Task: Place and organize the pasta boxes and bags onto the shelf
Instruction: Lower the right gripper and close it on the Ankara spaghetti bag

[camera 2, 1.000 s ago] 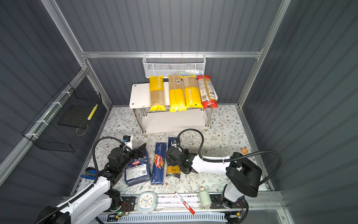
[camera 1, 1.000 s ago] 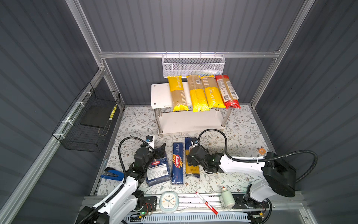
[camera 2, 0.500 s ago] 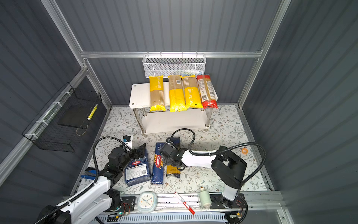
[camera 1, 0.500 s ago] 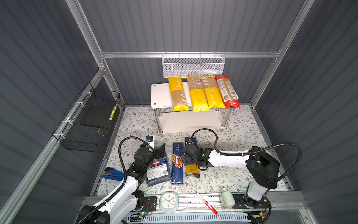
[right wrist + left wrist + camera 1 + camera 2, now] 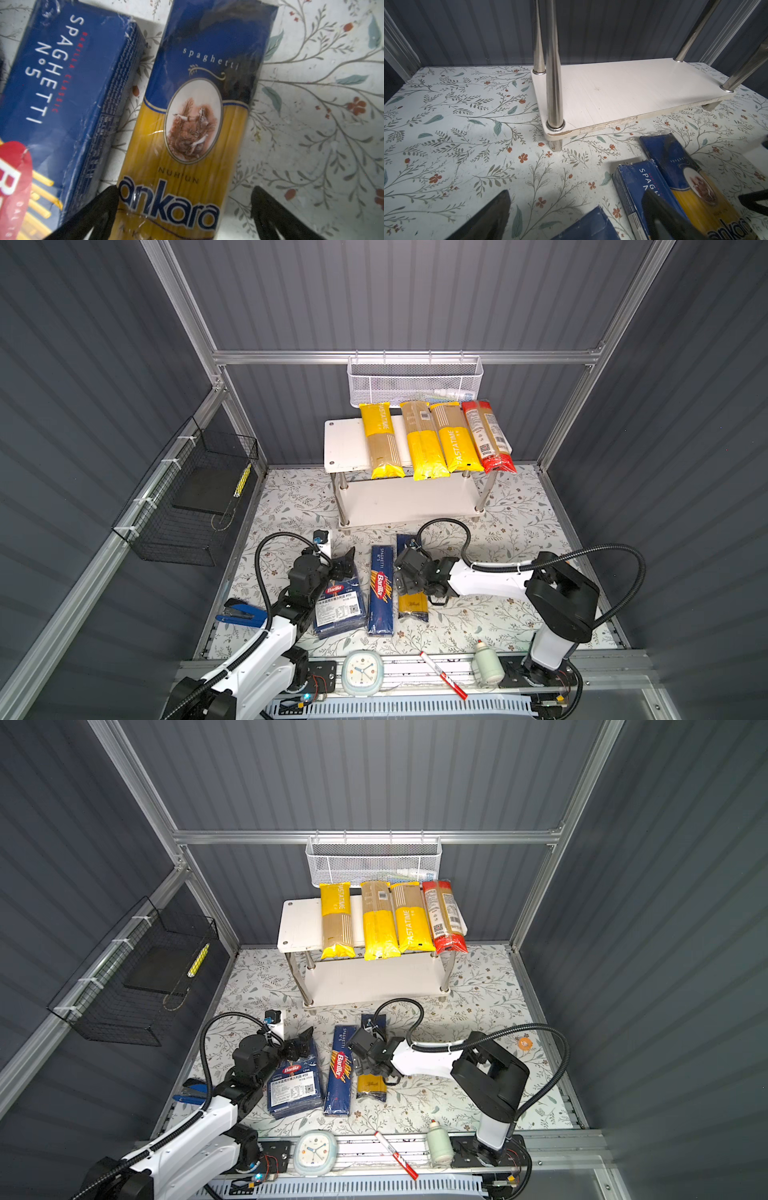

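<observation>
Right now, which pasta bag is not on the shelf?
The yellow-and-navy ankara bag: it lies on the table; the three yellow bags and the red bag lie on the shelf.

Clock (image 5: pixel 362 672), red marker (image 5: pixel 442 675) and white bottle (image 5: pixel 487 666) sit along the front rail (image 5: pixel 602 659).

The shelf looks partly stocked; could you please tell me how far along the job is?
Done: three yellow bags and the red bag lie on the top board of the shelf. In hand: the right claw stands open astride the ankara bag on the table, not yet gripping. Still to go: that bag, plus the wide Barilla box and the narrow Barilla box beside it, all on the table.
</observation>
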`<state>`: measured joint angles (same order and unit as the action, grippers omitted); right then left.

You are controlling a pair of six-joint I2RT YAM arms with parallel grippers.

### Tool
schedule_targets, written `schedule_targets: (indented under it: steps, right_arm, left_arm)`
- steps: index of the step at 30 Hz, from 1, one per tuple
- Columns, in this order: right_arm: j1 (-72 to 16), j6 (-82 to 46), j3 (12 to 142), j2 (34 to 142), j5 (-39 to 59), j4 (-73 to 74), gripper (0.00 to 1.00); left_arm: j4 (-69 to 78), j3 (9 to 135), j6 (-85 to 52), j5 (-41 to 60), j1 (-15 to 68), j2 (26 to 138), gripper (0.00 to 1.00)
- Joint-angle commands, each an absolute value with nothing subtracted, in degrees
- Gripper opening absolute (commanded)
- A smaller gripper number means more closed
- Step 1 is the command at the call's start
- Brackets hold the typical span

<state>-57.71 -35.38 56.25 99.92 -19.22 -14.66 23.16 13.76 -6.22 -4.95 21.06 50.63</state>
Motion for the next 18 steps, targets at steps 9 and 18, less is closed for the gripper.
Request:
schedule_targets:
  steps: [9, 18]
  right_arm:
    - [-57.5, -36.3, 54.3, 100.6, -16.7, -13.4, 0.99]
    - [-56.6, -37.1, 50.0, 97.5, -17.4, -15.0, 0.99]
  left_arm:
    - [23.8, 15.5, -6.2, -4.9, 21.1, 50.7, 0.99]
    - [23.9, 14.9, -6.4, -5.3, 21.1, 49.7, 0.99]
